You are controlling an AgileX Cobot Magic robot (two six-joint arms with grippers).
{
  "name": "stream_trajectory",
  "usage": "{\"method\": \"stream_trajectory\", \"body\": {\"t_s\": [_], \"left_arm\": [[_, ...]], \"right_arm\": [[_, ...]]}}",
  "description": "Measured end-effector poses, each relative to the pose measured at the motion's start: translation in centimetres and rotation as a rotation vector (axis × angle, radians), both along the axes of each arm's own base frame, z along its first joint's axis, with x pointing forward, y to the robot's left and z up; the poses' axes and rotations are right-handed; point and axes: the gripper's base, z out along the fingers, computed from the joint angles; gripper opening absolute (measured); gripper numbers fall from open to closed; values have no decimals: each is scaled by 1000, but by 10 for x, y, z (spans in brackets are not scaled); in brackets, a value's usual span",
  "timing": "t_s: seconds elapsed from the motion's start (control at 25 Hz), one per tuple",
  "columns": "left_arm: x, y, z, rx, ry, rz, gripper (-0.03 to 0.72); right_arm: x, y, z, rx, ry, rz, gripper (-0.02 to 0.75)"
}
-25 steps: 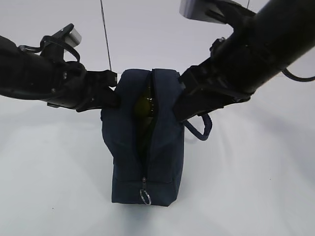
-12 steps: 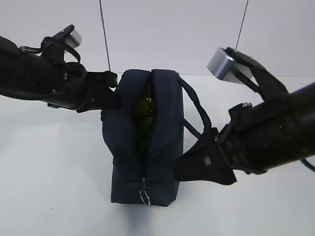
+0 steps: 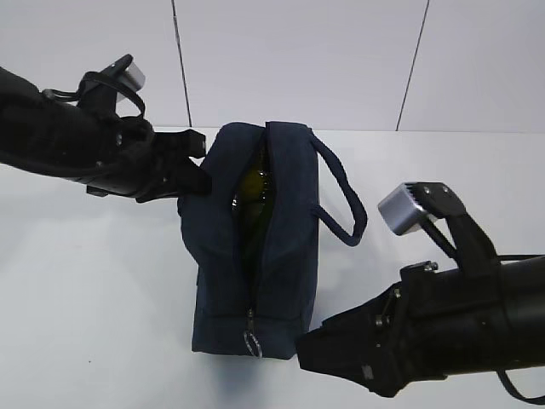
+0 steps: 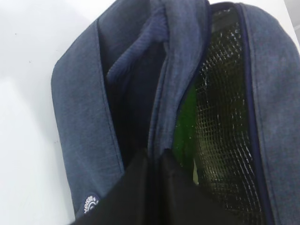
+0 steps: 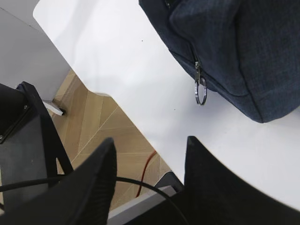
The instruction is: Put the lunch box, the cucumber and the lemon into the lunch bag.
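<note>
The white bench (image 3: 102, 324) carries the lunch bag (image 3: 217, 247), which stands upright near its middle with its long axis running from the near edge toward the back wall. The bag's zipper is open along the top, and its silver ring pull (image 3: 251, 342) hangs at the near end. One loop handle (image 3: 341, 192) arches off the bag's right side.

Inside the bag, through the open slot, something yellow and rounded shows toward the far end; it looks like the lemon, lying against the mesh lining (image 4: 220, 117). The lunch box cannot be made out.

The left gripper (image 3: 192, 166) is at the bag's far left top edge, its jaws closed on the fabric beside the opening. The right gripper (image 5: 150, 159) hovers off the bag's near right corner, jaws apart and gripping nothing, with the ring pull just beyond them.
</note>
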Motion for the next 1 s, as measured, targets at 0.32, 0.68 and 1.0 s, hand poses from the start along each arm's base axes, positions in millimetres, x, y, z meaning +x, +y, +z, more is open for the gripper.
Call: {"method": "stream_trajectory", "body": {"t_s": [0.32,0.68,1.0], "left_arm": [[-1,-1,0,-6,7,-6,8],[-1,-1,0,-7,9,-8,8],[-1,-1,0,-7,9,-8,8]], "right_arm": [[12,16,-42,52,159,20,411],[31,34,-51,126,179,69,389],[44,38,-63,73,140,68,387]]}}
